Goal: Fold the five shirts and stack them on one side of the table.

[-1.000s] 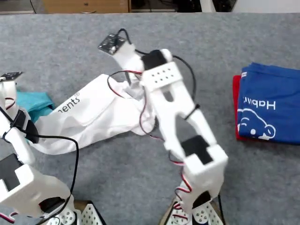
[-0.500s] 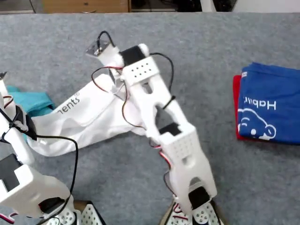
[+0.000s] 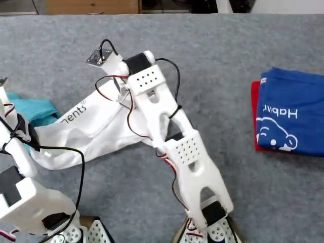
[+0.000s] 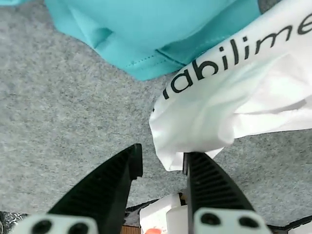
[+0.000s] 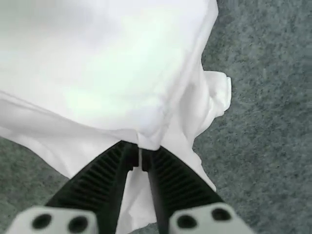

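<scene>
A white shirt (image 3: pixel 96 126) with black lettering lies crumpled left of centre on the grey table (image 3: pixel 243 45). My right gripper (image 5: pixel 140 152) is shut on a fold of the white shirt (image 5: pixel 97 63); in the high view the right gripper (image 3: pixel 118 89) sits at the shirt's far edge. At the shirt's near-left corner, my left gripper (image 4: pixel 162 152) stands open, with a tip of the white shirt (image 4: pixel 214 112) hanging by its fingers. A teal shirt (image 3: pixel 38 111) lies partly under the white one at the far left.
A folded blue shirt (image 3: pixel 291 119) rests on a folded red one (image 3: pixel 254 116) at the table's right side. The right arm stretches diagonally across the middle. Bare grey table lies at the back and front centre.
The right arm has swung left and slightly nearer, and its gripper has shut on the white shirt's fold. The left arm has stayed nearly in place.
</scene>
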{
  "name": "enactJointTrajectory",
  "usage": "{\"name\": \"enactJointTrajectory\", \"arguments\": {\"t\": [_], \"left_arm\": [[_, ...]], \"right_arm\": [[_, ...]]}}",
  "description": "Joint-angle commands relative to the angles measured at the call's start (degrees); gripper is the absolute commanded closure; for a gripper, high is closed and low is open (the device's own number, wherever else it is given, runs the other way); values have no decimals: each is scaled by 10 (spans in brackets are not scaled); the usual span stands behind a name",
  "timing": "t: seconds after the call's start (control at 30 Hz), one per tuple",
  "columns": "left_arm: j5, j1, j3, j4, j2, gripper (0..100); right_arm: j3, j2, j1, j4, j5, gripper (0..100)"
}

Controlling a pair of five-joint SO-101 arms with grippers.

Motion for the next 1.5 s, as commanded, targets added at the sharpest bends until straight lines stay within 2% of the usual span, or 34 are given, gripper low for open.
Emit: {"name": "enactJointTrajectory", "arguments": {"t": [0.0, 0.17, 0.5, 0.73, 0.87, 1.0, 1.23, 1.4, 1.47], "left_arm": [[1, -4, -7, -5, -23, 851], [1, -4, -8, -5, -28, 851], [1, -32, -146, 25, -29, 850], [-1, -29, -181, 25, -29, 847], [-56, -27, -155, 26, -47, 850], [-116, 15, -57, 26, -109, 850], [-182, 140, 142, 26, -277, 847], [-182, 240, 255, 25, -330, 846], [-158, 270, 288, 25, -332, 846]], "right_arm": [[-22, -57, 20, 11, 6, 997], [18, -120, 48, 12, 21, 997], [337, -364, 93, 11, 69, 997], [505, -506, 135, 11, 120, 997], [575, -557, 164, 10, 139, 997], [621, -567, 173, 8, 136, 997], [631, -571, 178, 1, 134, 997], [633, -571, 208, 4, 134, 997], [633, -571, 224, 4, 134, 997]]}}
